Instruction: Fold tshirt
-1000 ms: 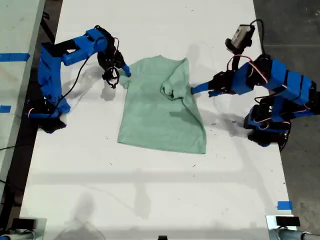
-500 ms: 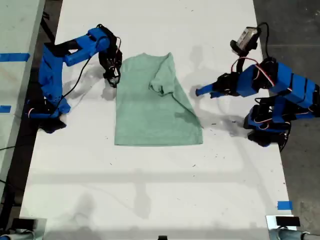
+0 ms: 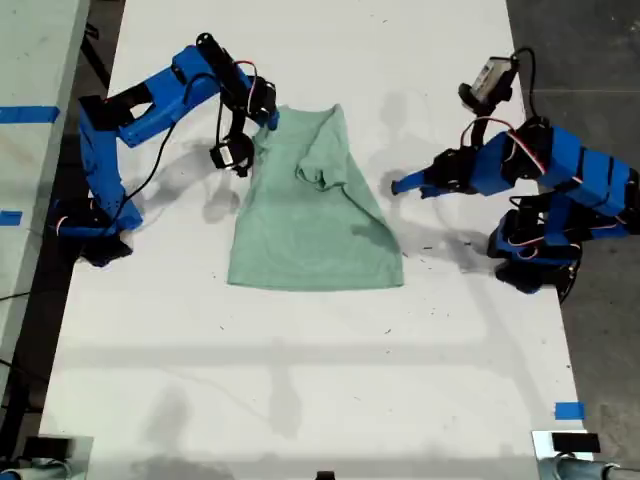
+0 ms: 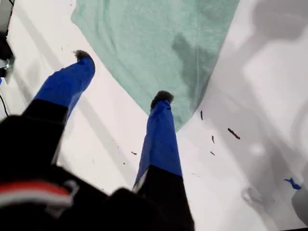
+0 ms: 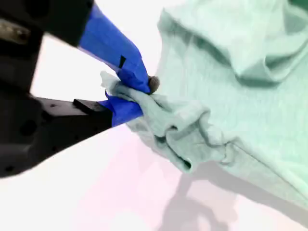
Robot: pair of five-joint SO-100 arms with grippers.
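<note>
On the white table (image 3: 300, 400), between the two blue arms, lies the tshirt (image 3: 310, 235), its lower body flat and its hem squared off, while one side has already been laid over the middle, leaving a rumpled sleeve lump near the collar. Beside the tshirt's shoulder edge on the exterior view's left, my second gripper (image 5: 137, 96) is clamped on a bunched pinch of that shoulder cloth; I judge it holds the fabric raised so this side can be carried across the tshirt toward the folded lump. Off the tshirt's opposite edge, on the exterior view's right, my first gripper (image 4: 120, 79) hangs with its jaws spread and nothing between them, one fingertip just over the tshirt's rim and the other over bare table; my guess is it stays clear so it does not drag the fold already made. Counting: one tshirt, two arms, two grippers, and one table. Near the table's corner on the exterior view's right, well away from the tshirt, sits one small piece of blue tape (image 3: 569, 410); more strips mark the neighbouring surface on the exterior view's left.
</note>
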